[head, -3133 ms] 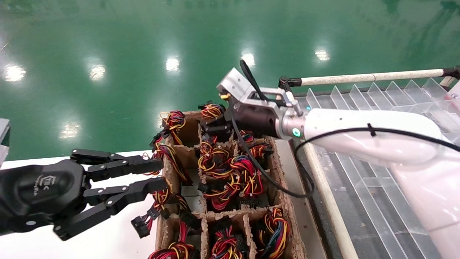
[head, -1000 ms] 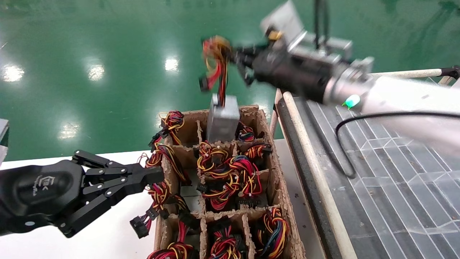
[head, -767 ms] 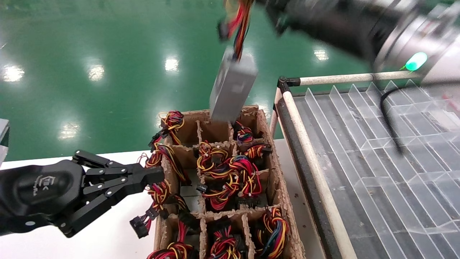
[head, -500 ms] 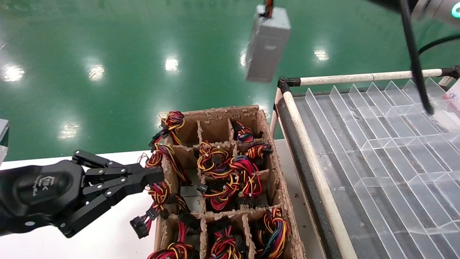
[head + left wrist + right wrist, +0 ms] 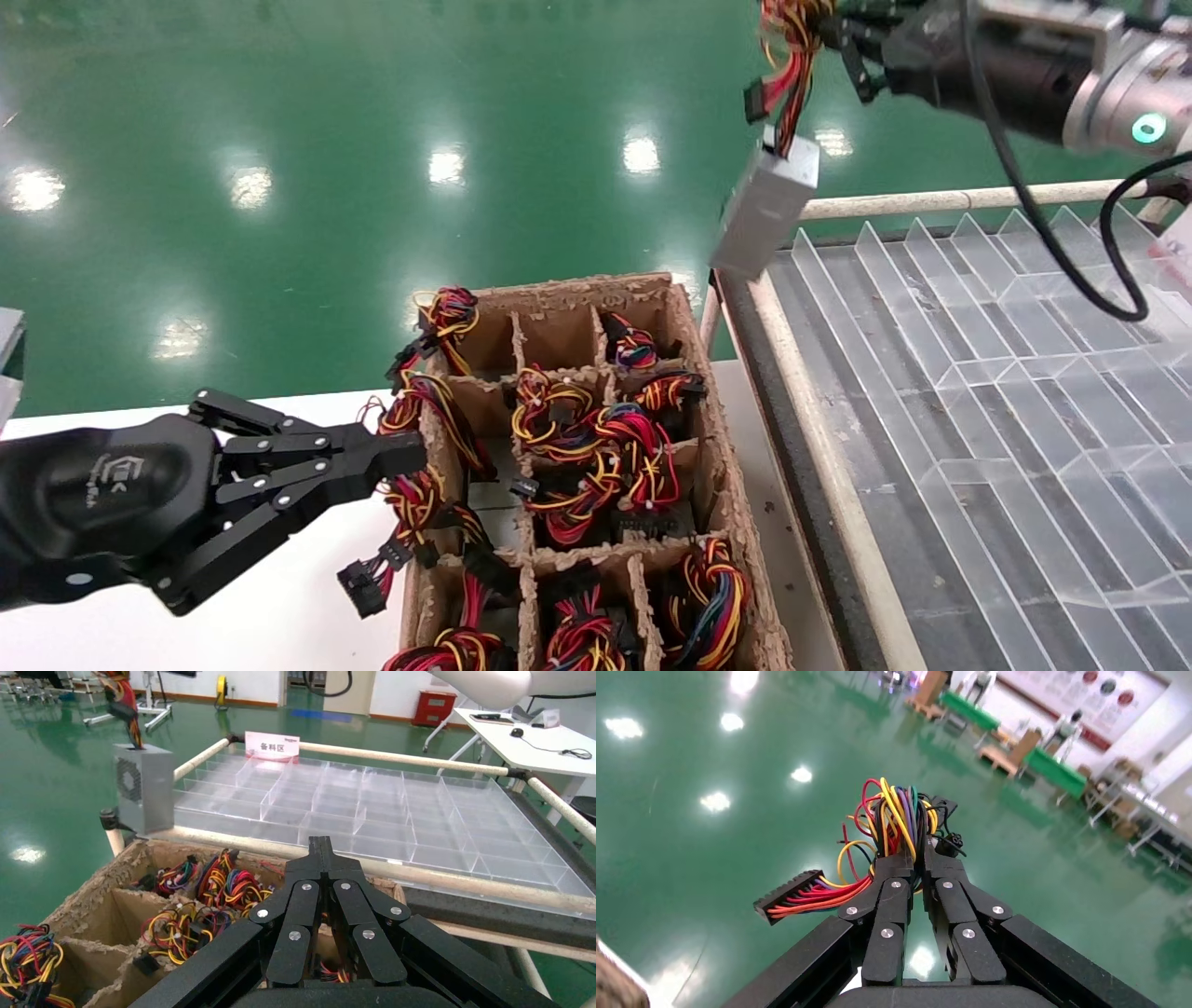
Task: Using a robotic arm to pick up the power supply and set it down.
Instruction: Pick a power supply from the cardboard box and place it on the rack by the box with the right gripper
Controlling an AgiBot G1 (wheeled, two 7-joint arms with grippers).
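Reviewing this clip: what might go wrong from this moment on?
The right gripper holds the power supply only by its wire bundle, so the box hangs tilted and may swing or slip free. It hangs near the rail of the clear divided tray and could clip it. The left gripper is parked by the cardboard crate.

Left gripper (image 5: 396, 458): matte black, jointed fingers (image 5: 309, 910) with silver bolts, white logo on the housing. Right gripper (image 5: 843, 33): black body, silver-grey wrist block, green light, black cable looping off.
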